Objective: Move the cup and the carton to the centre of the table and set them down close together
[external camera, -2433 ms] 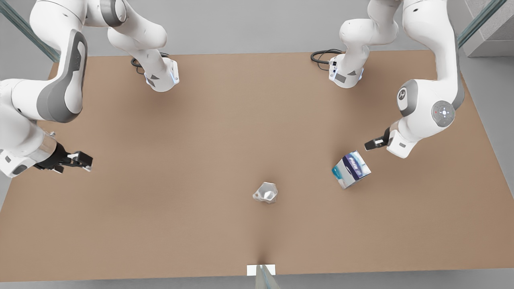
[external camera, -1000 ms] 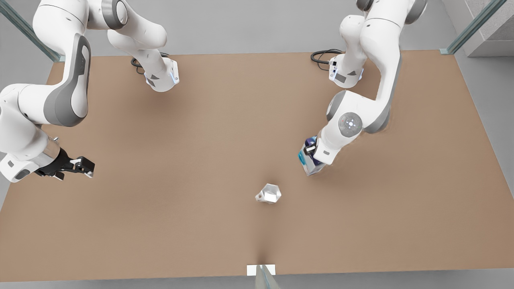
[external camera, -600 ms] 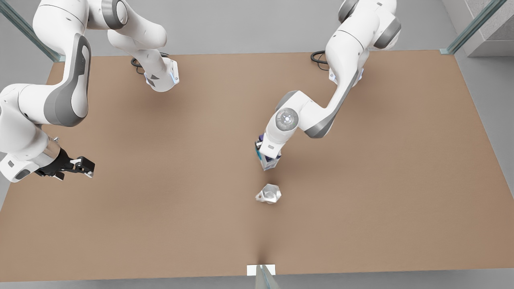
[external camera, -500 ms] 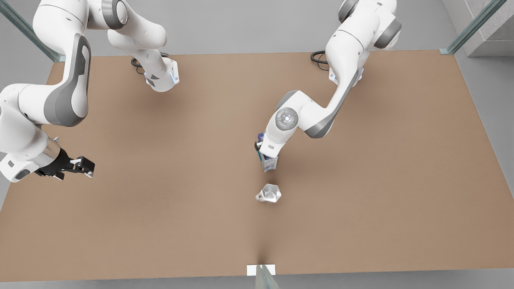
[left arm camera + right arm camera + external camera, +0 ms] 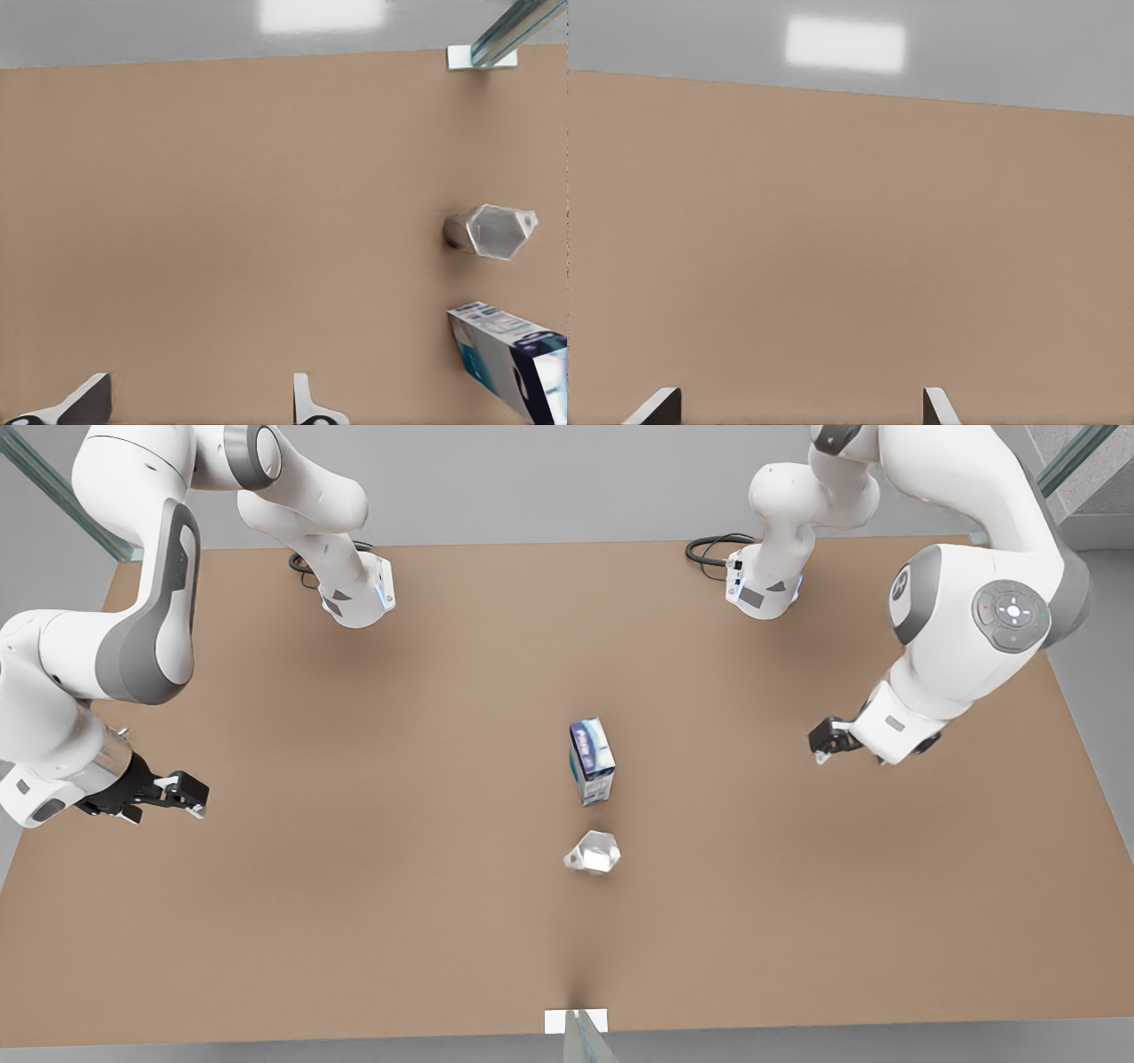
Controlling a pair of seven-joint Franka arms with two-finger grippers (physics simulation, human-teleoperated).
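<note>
Carton and cup near mid-table, both grippers free

Carton (image 5: 591, 760) stands alone near the middle of the front view on the brown table (image 5: 354, 912). The cup (image 5: 594, 853) sits just below it in the frame, close by with a strip of bare table between them. Neither is touched by an arm.

The left gripper (image 5: 819, 744) hovers at the right of the front view, well apart from both objects. Its fingers are spread wide with nothing between them, as the left wrist view shows (image 5: 199, 412). That view also catches the cup (image 5: 489, 231) at the right edge of its frame and the carton (image 5: 509, 359) at lower right. The right gripper (image 5: 190, 790) waits at the far left of the front view, and its fingers are likewise parted and empty over bare table (image 5: 797, 407).

The carton looks light and fairly stiff. Its flat printed sides offer parallel faces for a pinch across the narrow width, though a hard squeeze could dent it.

The cup looks rigid, small and slick. Its shiny angled facets could let the fingers slide, and it stands upright. Opposite flat facets, or the rim wall, would be the safer places to grip it.

The pair already appears close together and roughly central.
</note>
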